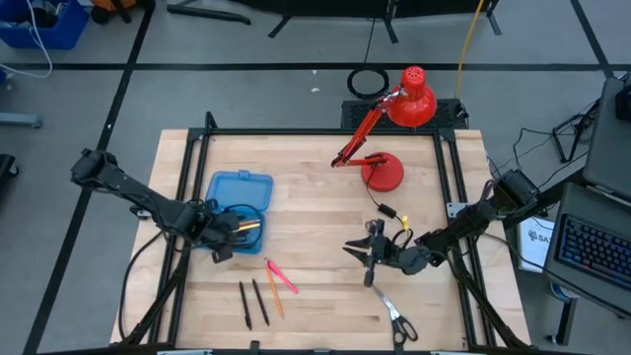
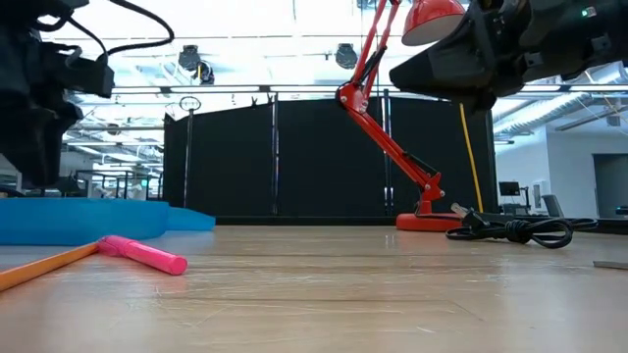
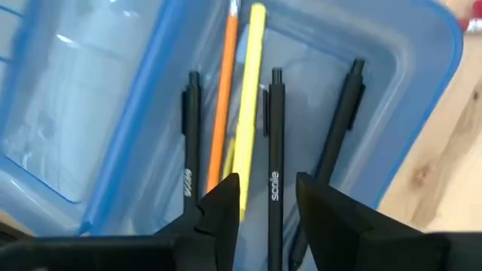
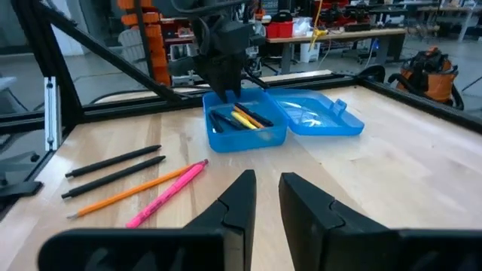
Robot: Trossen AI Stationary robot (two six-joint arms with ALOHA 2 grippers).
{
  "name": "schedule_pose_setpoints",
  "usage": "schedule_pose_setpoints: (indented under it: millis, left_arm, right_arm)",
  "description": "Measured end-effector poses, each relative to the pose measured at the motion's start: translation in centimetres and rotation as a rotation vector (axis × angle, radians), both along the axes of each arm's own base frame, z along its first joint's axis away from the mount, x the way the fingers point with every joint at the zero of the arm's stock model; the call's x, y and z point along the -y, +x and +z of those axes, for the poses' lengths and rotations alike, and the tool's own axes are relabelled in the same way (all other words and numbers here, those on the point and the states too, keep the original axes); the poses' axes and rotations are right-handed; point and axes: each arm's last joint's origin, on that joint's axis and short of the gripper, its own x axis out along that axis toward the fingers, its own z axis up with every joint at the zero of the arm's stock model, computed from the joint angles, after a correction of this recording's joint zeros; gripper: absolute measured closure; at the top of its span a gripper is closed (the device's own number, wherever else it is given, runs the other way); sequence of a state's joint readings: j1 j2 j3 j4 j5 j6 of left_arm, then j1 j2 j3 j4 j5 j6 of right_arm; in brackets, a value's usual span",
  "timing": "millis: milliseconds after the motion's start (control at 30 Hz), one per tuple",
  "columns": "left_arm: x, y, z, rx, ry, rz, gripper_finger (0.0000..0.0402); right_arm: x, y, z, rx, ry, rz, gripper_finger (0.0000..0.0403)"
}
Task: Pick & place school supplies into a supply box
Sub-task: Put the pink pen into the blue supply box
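Pens lie lengthwise in the open blue box (image 1: pixel 240 196) at the table's left, so they fit. The left gripper (image 3: pixel 268 202) hangs over it, fingers parted around a black pen (image 3: pixel 274 150), apparently letting go. The right gripper (image 4: pixel 266 197), narrowly parted and empty, waits mid-table.

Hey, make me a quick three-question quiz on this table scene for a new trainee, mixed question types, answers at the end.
1. True or false: the supply box has its lid open.
2. Which gripper is over the box? A left gripper B right gripper
3. Fill in: the scissors lie on the ____.

Key: 1 true. 2 A; the right one hovers over bare table. 3 table, outside the box.
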State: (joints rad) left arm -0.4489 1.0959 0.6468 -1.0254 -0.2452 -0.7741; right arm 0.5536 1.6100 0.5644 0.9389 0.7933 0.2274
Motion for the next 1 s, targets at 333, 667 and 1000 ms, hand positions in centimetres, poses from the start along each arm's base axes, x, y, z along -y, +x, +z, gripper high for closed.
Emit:
schedule_pose_setpoints:
  millis: [333, 667, 1000]
  left_arm:
    - [-0.5, -1.0, 1.8, 0.219, 0.12, 0.017, 0.0295]
    - [0.8, -0.7, 4.6, 0.728, 0.294, 0.093, 0.0295]
    - [4.2, 1.1, 6.6, 0.952, 0.424, -0.114, 0.0295]
  right_arm:
    - [1.5, 1.0, -0.1, -0.014, 0.048, 0.086, 0.0353]
    - [2.4, 1.8, 0.3, 0.009, 0.11, 0.145, 0.0353]
    - [2.2, 7.8, 0.6, 0.019, 0.114, 0.206, 0.0353]
